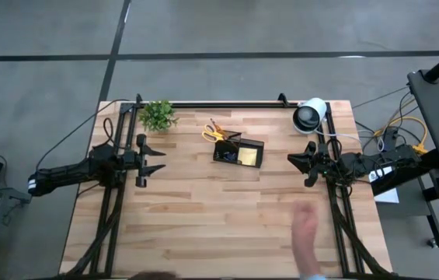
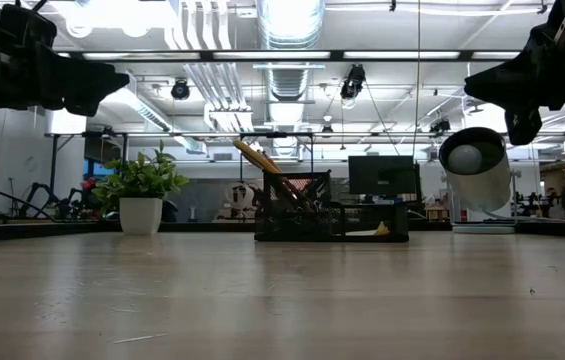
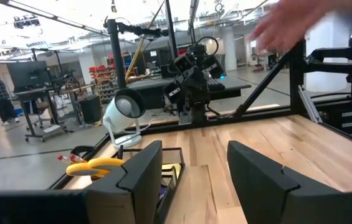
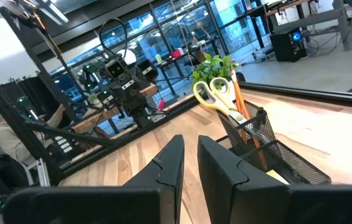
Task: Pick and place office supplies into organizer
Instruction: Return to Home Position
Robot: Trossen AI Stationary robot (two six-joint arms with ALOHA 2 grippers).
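The black mesh organizer point(image 1: 240, 151) stands at the table's middle, toward the far edge. The yellow-handled scissors point(image 1: 214, 134) and orange pencils point(image 2: 256, 158) stick up out of its left compartment, leaning left. The yellow sticky-note pad point(image 1: 246, 158) lies in the right one. My left gripper point(image 1: 162, 159) hovers open to the organizer's left, with its fingers pointing at it. My right gripper point(image 1: 290, 160) hovers to the organizer's right with only a narrow gap between its fingers point(image 4: 177, 155). Neither touches anything.
A small green plant point(image 1: 158, 114) stands at the far left. A white desk lamp is at the far right. A person's blurred hand point(image 1: 306, 232) reaches over the table's near right part. It also shows in the left wrist view point(image 3: 300, 18).
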